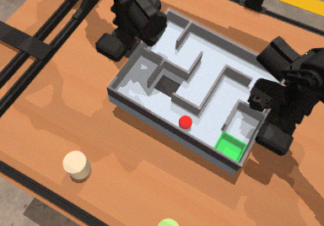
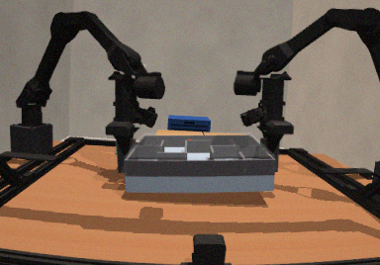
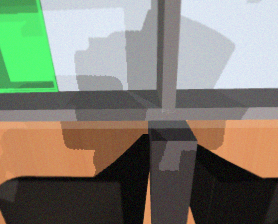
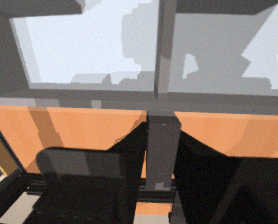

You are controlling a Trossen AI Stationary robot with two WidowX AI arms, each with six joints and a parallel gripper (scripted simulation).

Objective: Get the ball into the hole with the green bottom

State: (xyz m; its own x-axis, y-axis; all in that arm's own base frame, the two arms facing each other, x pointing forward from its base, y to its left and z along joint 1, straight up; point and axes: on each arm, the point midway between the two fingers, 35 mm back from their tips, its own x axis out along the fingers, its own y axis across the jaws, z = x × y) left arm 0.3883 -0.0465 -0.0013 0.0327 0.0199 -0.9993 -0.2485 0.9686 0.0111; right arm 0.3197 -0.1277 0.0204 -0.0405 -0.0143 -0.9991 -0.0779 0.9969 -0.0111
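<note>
Ball: red (image 1: 185,122) (image 2: 190,140), inside the maze board (image 1: 164,121) (image 2: 200,183) (image 3: 80,114) (image 4: 75,102), below centre in the top frame, near the long wall
Green-bottomed hole (image 1: 230,147) (image 3: 25,52): lower right, apart from ball
Left fingers (image 1: 265,119) (image 2: 124,158): narrow, clamped on board's handle
Right fingers (image 1: 136,47) (image 2: 271,157): likewise, opposite end

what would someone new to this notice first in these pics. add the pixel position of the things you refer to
The bright red ball (image 1: 186,122) (image 2: 190,140) stands out first, on the pale maze floor near one long outer wall. Next is the vivid green hole (image 1: 230,147) (image 3: 22,47) in a corner of the maze board (image 1: 174,128) (image 2: 199,183). Two black arms stand at the board's opposite ends.
</note>
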